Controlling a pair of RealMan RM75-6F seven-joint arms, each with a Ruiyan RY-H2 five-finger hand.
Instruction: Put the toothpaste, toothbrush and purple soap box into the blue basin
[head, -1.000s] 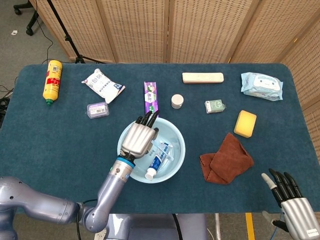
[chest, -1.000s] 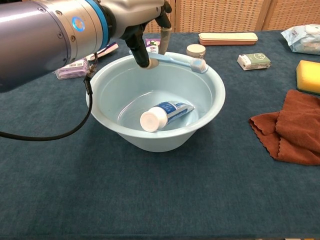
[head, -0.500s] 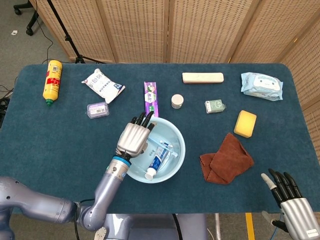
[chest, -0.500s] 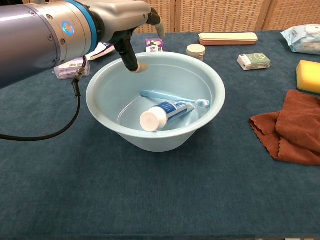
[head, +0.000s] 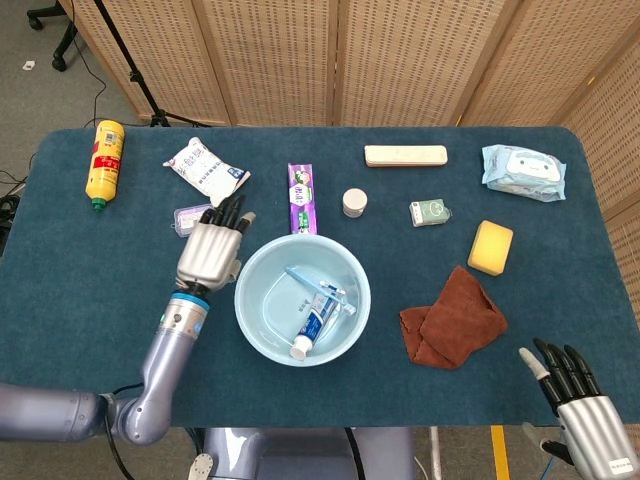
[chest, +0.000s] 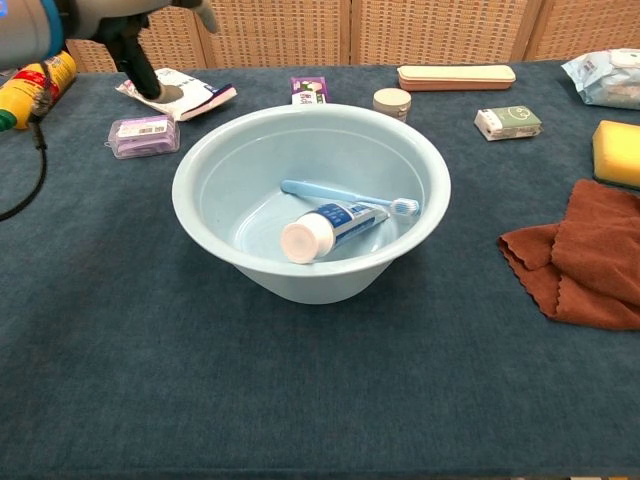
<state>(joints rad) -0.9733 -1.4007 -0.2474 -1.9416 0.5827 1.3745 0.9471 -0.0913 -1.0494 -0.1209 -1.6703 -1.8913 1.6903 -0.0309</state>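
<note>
1. The toothbrush (chest: 345, 195) now lies inside the blue basin (chest: 205, 190), its bristled head toward the right wall. A second ago it was held above the basin in the left robot hand's fingers; half a second ago it had already dropped in.

2. The toothpaste (chest: 325, 226) lies beside it on the basin floor, white cap toward the near side, just as before.

3. The left robot hand (head: 210, 250) has pulled out of the basin and moved left. It now hangs over the desk (head: 90, 290) just left of the basin, empty, with its fingers loosely spread and pointing toward the far side.

4. The purple soap box (chest: 144, 135) sits on the desk left of the basin and a little farther back. In the head view the left robot hand's fingertips lie just beside it, partly covering it; I cannot tell whether they touch it.

5. The right robot hand (head: 580, 400) rests at the near right corner, holding nothing, fingers straight and slightly apart, well away from everything.

6. By my reading, two of the three things are done, and only the soap box is left. The hand's shift to the left looks like the start of a reach for it.

7. The box is low and flat, so getting fingers around it may be fiddly. The white packet (head: 206, 170) lies close behind it and could be nudged.
</note>
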